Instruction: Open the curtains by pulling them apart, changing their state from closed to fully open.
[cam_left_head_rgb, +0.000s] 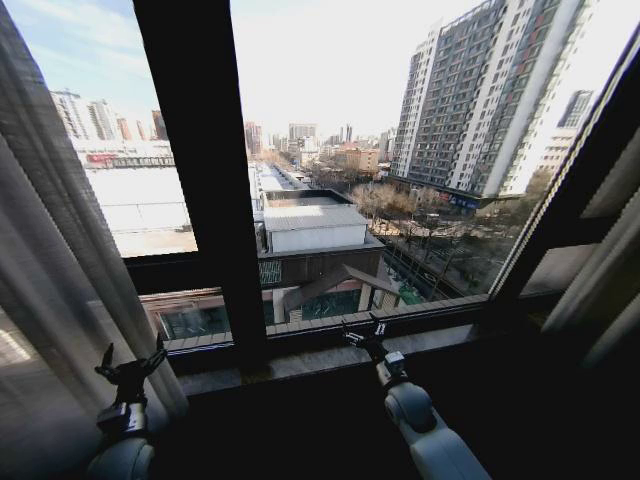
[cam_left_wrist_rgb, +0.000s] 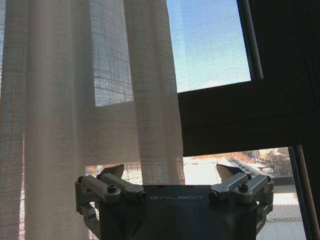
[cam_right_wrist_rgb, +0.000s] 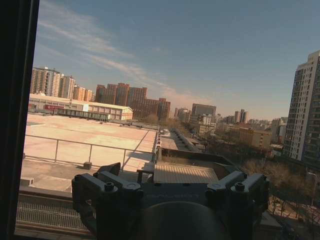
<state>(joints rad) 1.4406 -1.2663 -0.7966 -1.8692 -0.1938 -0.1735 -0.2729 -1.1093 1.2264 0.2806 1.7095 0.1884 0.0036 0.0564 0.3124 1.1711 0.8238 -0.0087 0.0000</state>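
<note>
Two open pincers (cam_left_head_rgb: 130, 357) (cam_left_head_rgb: 362, 327), two curtains (cam_left_head_rgb: 50, 260) (cam_left_head_rgb: 600, 270)

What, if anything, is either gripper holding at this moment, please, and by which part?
Nothing is held. The left gripper is open beside the left curtain, and the right gripper is open facing the bare window.

The left gripper (cam_left_head_rgb: 131, 358) is pointing up at the near left, its fingers (cam_left_wrist_rgb: 112, 172) spreading wide with nothing between them. The right arm is reaching forward from the near right, its right gripper (cam_left_head_rgb: 364, 331) also standing open and holding nothing.
</note>
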